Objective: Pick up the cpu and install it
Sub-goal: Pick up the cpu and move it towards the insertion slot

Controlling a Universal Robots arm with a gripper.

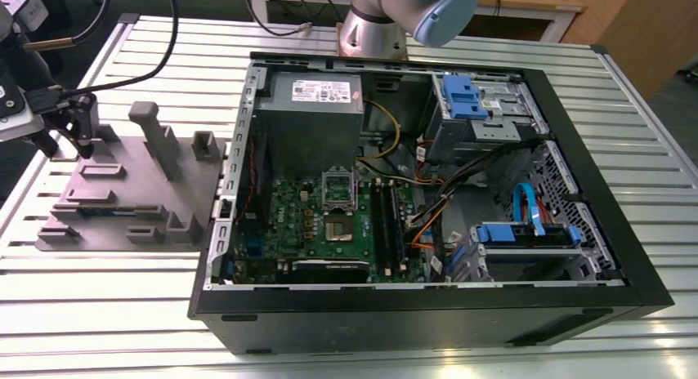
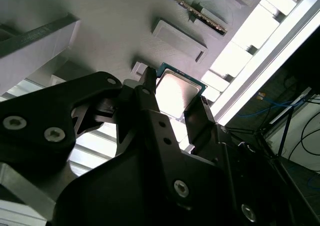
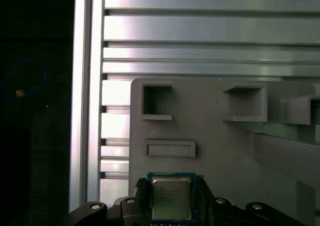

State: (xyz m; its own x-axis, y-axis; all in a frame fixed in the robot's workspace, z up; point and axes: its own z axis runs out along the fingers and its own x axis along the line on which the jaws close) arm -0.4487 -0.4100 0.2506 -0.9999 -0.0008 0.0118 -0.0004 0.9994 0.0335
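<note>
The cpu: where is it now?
In both wrist views the cpu sits clamped in the gripper over the grey tray, at the exterior view's left beside the computer case.

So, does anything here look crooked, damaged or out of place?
Nothing stands out. The cpu sits square at the gripper, over the grey fixture, with no visible damage. Inside the open computer case, nothing looks spilled or broken.

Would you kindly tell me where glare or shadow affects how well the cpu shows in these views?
Second wrist view: glare washes the cpu top nearly white, and the pincer flanking it is dark. First wrist view: the cpu is evenly lit, while the table slats gleam. Exterior view: the table glares; the case interior is shadowed.
</note>
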